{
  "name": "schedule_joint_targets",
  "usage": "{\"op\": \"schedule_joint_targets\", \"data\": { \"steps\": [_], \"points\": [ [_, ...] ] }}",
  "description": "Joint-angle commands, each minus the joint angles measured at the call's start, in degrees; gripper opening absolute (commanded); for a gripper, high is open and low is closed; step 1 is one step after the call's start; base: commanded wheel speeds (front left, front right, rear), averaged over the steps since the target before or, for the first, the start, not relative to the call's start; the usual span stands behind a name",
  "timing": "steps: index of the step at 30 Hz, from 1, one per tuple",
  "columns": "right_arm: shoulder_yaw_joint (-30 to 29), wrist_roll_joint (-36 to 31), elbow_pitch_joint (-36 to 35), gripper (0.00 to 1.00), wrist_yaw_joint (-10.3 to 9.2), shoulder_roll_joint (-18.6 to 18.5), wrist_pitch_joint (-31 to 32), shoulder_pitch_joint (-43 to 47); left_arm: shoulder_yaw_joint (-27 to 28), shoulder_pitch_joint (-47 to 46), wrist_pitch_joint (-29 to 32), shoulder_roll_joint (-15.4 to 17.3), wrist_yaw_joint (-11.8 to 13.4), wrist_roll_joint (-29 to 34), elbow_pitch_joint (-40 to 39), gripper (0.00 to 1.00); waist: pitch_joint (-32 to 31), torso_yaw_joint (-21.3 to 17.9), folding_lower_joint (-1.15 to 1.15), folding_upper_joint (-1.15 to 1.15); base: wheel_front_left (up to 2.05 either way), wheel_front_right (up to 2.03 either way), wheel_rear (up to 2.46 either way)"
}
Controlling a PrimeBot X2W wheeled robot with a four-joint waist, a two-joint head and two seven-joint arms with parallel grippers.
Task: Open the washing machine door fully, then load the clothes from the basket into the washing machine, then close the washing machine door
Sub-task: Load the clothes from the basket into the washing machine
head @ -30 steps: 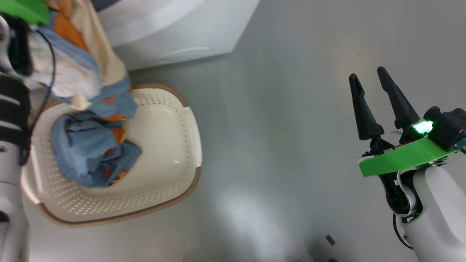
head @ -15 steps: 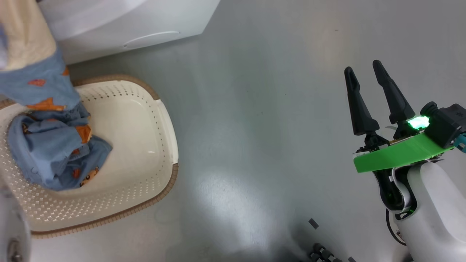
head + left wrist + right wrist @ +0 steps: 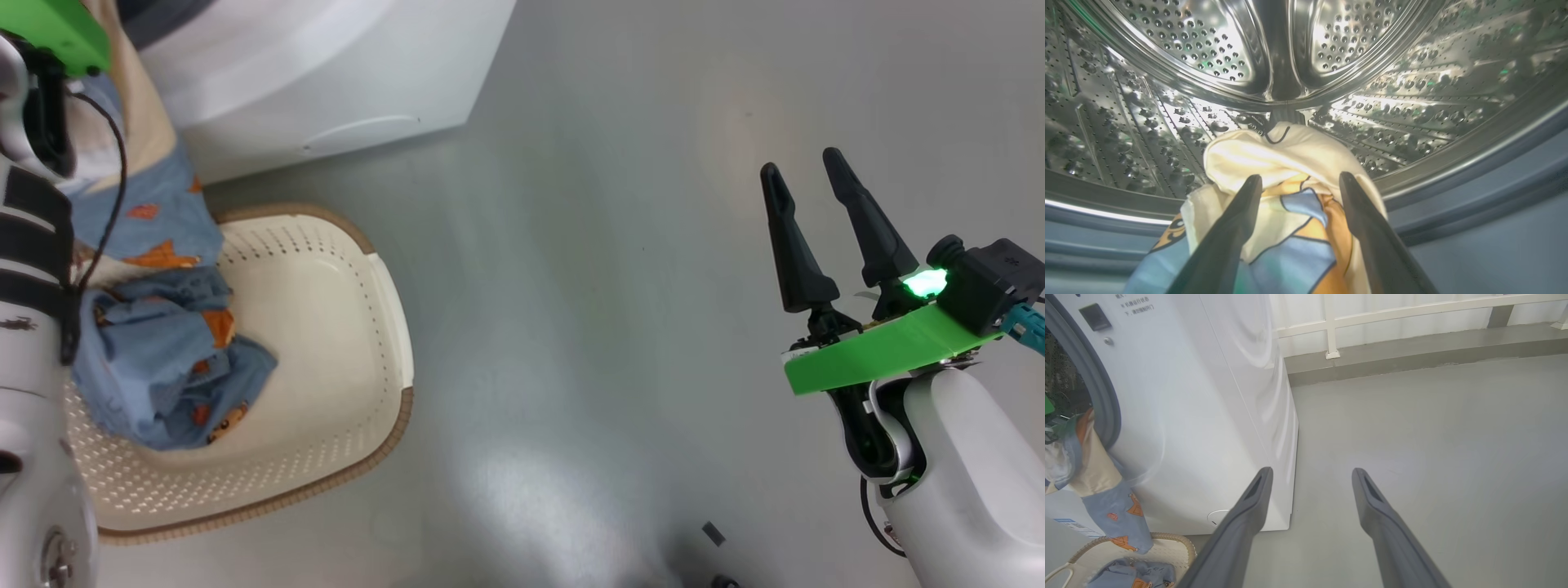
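Note:
My left gripper is inside the washing machine's steel drum, open. The cream garment lies loose between and under its fingers. From the machine's mouth the clothes hang down the white front. The light blue garment trails into the cream basket on the floor. My left forearm crosses the left edge of the head view. My right gripper stands open over bare floor, far right of the basket, with nothing between its fingers. The washing machine door is out of view.
The white washing machine stands at the back left, its grey gasket around the mouth. Grey floor stretches between the basket and my right arm. A low ledge with a white railing runs behind.
The head camera has swung, shifting the basket and the machine in the picture. My left gripper has opened and let go of the cream garment. The right gripper keeps its pose.

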Motion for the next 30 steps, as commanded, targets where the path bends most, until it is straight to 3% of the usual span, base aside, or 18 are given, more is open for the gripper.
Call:
{"op": "schedule_joint_targets", "data": {
  "steps": [1, 14, 30],
  "points": [
    [1.03, 0.05, -0.96, 1.0, 0.32, -0.77, -0.45, 1.09, 0.12, -0.74, -0.67, 1.79, -0.36, -0.78, -0.67, 1.0, -1.22, 0.55, 0.0, 0.0, 0.0, 0.0, 0.0],
    [1.62, 0.9, 0.31, 1.0, 0.32, -1.41, -0.45, 1.43, -0.72, 6.8, -8.18, 0.26, -2.62, -1.42, -0.08, 1.0, -8.72, 3.59, 0.0, 0.0, 0.0, 0.0, 0.0],
    [0.79, 2.05, 2.54, 1.0, 0.32, -2.7, -0.45, 5.91, 1.96, 32.19, -8.31, -4.23, -3.81, -0.48, -22.94, 1.0, -22.26, 9.67, 0.0, 0.0, 0.0, 0.0, 0.0]
  ]
}}
